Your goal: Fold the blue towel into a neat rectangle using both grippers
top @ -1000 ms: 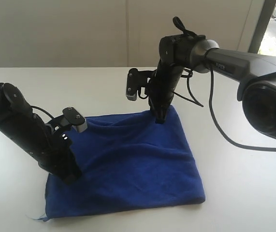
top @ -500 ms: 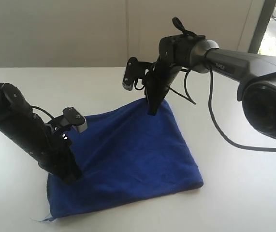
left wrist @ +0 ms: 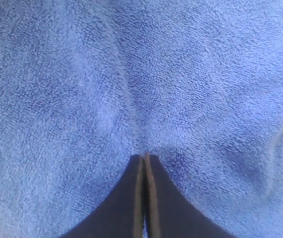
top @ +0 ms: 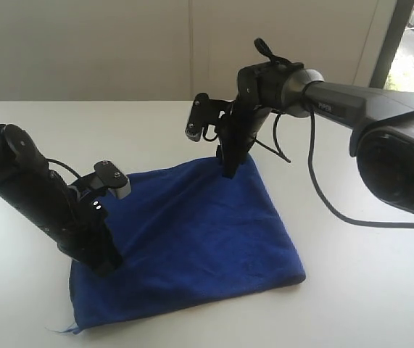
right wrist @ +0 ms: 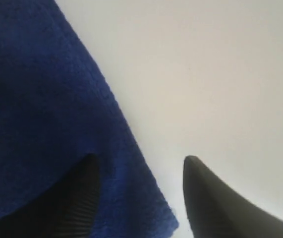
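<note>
The blue towel (top: 192, 235) lies folded on the white table, roughly a rectangle with one corner pointing away. My left gripper (top: 106, 267) is shut, its tips (left wrist: 144, 156) pressed down on the towel (left wrist: 131, 74) near the front left corner, with no cloth showing between the jaws. My right gripper (top: 229, 171) stands at the far corner, open. In the right wrist view the towel's corner (right wrist: 57, 124) lies between the spread jaws of this gripper (right wrist: 140, 159), one finger (right wrist: 79, 196) over the cloth and the other (right wrist: 210, 203) over bare table.
The white table (top: 352, 290) surrounds the towel, and a pale wall runs behind it. The right arm's black cable (top: 323, 196) loops down onto the table right of the towel. A loose thread (top: 60, 330) sticks out at the front left corner.
The right gripper drew the far corner back, smoothing the wrinkles, then opened and let the corner go. The left gripper has stayed pressed on the towel.
</note>
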Robot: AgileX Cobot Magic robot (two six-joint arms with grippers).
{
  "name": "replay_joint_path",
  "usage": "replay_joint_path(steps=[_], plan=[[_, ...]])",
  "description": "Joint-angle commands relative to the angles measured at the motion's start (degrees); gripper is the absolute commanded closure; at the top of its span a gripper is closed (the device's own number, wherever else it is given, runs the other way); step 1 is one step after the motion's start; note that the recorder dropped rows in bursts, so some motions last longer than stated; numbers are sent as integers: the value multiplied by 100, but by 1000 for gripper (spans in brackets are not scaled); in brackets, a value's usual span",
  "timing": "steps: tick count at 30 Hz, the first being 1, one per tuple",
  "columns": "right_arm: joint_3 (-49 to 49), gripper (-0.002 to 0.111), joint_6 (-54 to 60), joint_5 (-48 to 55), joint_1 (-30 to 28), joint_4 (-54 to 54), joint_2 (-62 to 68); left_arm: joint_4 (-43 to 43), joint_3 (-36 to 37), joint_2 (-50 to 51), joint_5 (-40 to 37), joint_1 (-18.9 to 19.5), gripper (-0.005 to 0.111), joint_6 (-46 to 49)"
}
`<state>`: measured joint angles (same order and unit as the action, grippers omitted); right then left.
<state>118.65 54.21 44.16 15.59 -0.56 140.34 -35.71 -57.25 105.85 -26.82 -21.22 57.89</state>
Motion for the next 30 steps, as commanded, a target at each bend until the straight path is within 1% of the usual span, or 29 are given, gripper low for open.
replay_joint_path(steps=[1, 3, 6, 8, 9, 11, 14, 15, 18, 21, 22, 23, 24, 27, 28, 29, 30], plan=[[7, 56, -152, -105, -19, -55, -375, 24, 64, -25, -147, -8, 107, 35], [7, 56, -350, -119, -19, -55, -545, 24, 64, -25, -147, -8, 107, 35], [7, 59, -909, 216, -19, -55, -861, 24, 64, -25, -134, -8, 107, 35], [7, 65, -1140, 708, -19, -55, -1028, 24, 64, -25, -74, -8, 107, 50], [-4, 69, -1181, 985, -19, -17, -1065, 24, 51, -50, -66, -8, 107, 59], [-4, 82, -1242, 1514, -19, 107, -1139, 24, -10, -156, -122, -8, 107, 59], [-4, 103, -1354, 2159, -19, 272, -1192, 24, -128, -559, -249, -8, 107, 11], [-4, 108, -1404, 2369, -19, 372, -1225, 24, -146, -798, -260, -8, 107, 11], [-15, 108, -1718, 2581, -31, 508, -1383, 71, -155, -1437, -253, -8, 107, -131], [-189, 108, -1849, 2581, -31, 569, -1724, 385, -132, -1923, -640, -8, 107, -605], [-341, 108, -1849, 2581, -31, 608, -1899, 542, -114, -2025, -801, -8, 107, -781], [-803, 108, -1927, 2506, -80, 607, -2273, 946, 48, -2239, -886, -8, 107, -1231], [-1106, 108, -2002, 2359, -114, 595, -2503, 1059, 166, -2303, -875, -8, 107, -1347], [-2231, 108, -2178, 1737, -305, 584, -3244, 1014, 545, -2413, -665, -8, 107, -1525], [-3067, 108, -2352, 1128, -408, 641, -3650, 833, 834, -2411, -389, -8, 107, -1528], [-3530, 108, -2353, 747, -422, 736, -3821, 759, 957, -2411, -144, -20, 107, -1528], [-4314, 108, -2191, 123, -422, 953, -3990, 487, 1222, -2411, 279, -20, 107, -1377]])
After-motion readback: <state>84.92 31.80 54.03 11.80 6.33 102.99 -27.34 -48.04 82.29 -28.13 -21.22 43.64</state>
